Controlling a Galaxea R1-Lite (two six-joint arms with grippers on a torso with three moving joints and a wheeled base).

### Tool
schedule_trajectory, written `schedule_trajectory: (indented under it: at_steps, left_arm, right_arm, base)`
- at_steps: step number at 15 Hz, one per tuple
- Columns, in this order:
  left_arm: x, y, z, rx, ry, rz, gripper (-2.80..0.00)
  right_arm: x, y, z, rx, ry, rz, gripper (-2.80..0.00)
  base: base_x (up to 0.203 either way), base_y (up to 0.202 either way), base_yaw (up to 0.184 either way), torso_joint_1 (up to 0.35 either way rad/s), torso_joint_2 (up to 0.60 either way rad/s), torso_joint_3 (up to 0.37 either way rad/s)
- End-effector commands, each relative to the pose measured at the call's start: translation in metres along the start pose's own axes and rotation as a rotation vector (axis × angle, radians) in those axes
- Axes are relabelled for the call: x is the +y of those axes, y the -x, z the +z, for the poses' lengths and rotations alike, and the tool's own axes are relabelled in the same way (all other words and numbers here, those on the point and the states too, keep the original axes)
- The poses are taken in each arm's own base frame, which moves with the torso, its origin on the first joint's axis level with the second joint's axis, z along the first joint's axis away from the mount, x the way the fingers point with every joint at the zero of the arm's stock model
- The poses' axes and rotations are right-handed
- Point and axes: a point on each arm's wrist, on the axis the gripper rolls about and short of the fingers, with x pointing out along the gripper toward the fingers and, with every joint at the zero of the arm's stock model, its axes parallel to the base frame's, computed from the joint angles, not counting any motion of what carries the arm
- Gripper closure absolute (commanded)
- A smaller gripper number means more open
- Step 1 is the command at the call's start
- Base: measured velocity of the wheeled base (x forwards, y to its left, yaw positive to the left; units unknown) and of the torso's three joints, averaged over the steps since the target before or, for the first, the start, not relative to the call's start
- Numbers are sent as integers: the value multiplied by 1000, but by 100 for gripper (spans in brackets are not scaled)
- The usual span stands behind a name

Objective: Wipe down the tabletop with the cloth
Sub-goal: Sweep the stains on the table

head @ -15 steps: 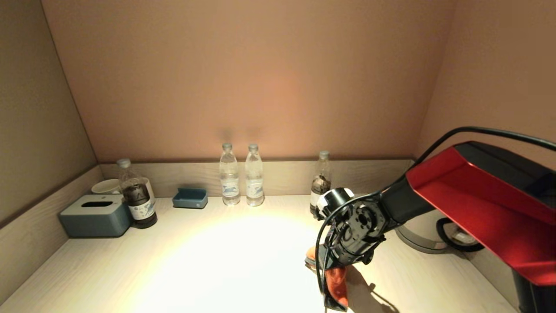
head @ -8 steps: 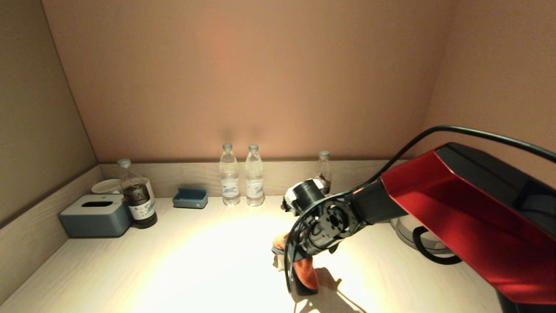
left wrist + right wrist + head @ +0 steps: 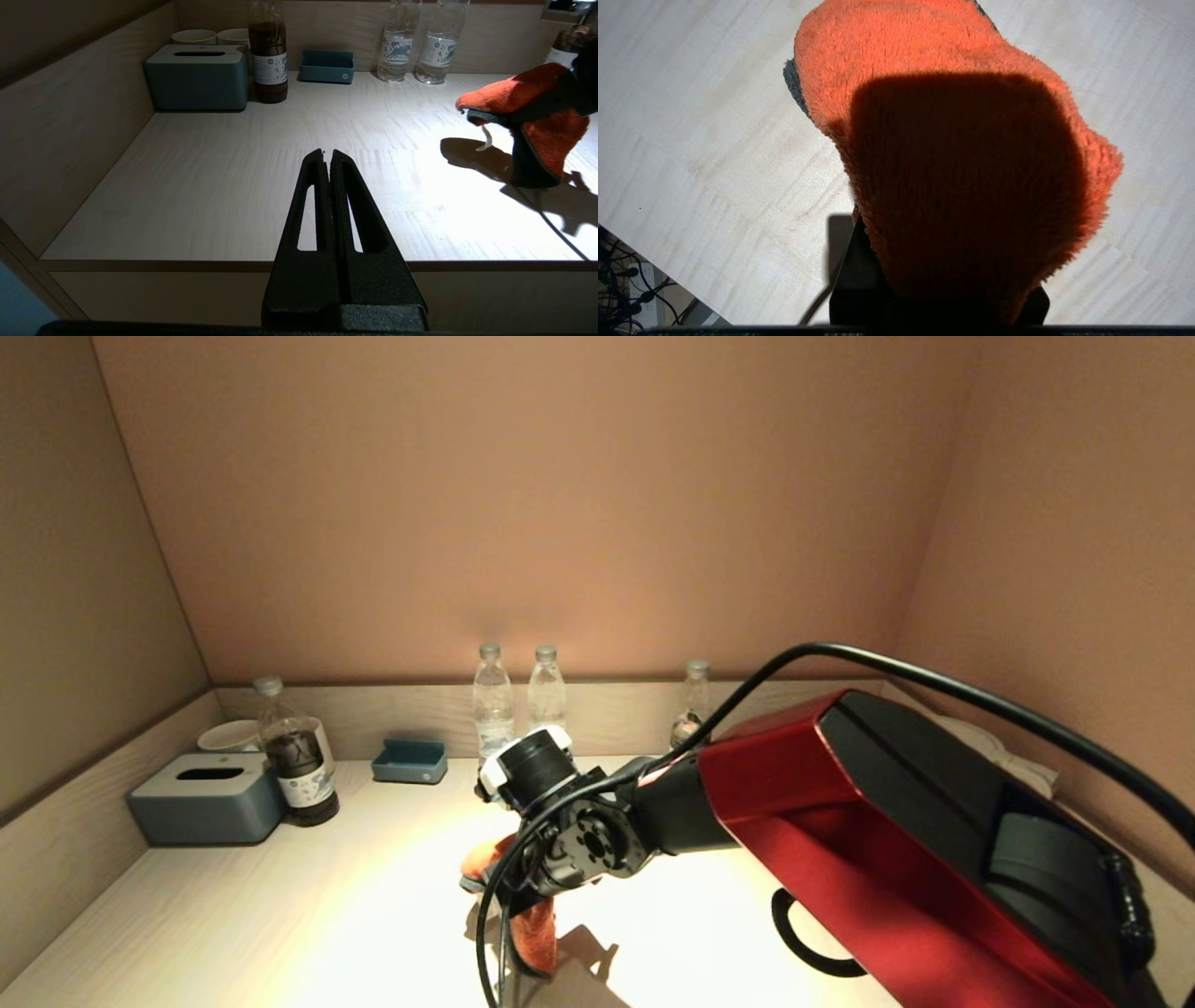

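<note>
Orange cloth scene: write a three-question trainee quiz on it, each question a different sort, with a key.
1. True or false: the orange cloth is held by the left gripper.
2. Multiple choice: the dark-liquid bottle stands right beside which item? A) the blue tissue box B) the small blue tray C) the two clear water bottles
3. Fill in: the left gripper's fingers are ____ and hold nothing.

Key
1. False: the right gripper has it, near the middle of the tabletop.
2. A
3. shut
</note>
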Motion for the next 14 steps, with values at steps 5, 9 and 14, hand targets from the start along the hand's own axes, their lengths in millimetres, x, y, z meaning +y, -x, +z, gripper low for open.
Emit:
schedule_trajectory:
  at_steps: [5,9,14]
  left_arm:
    - [0,0,0,0,0,1,0]
    - [0,0,0,0,0,1,0]
    - [0,0,0,0,0,1,0]
  right_arm:
    - [23,-52,-10,22,40,31,0]
    - [10,-66,-7,14,24,9,0]
    - [-21,-63,-17,75,-25,-38,0]
  base:
    - [0,0,0,0,0,0]
    - [0,0,0,0,0,0]
    - [0,0,0,0,0,0]
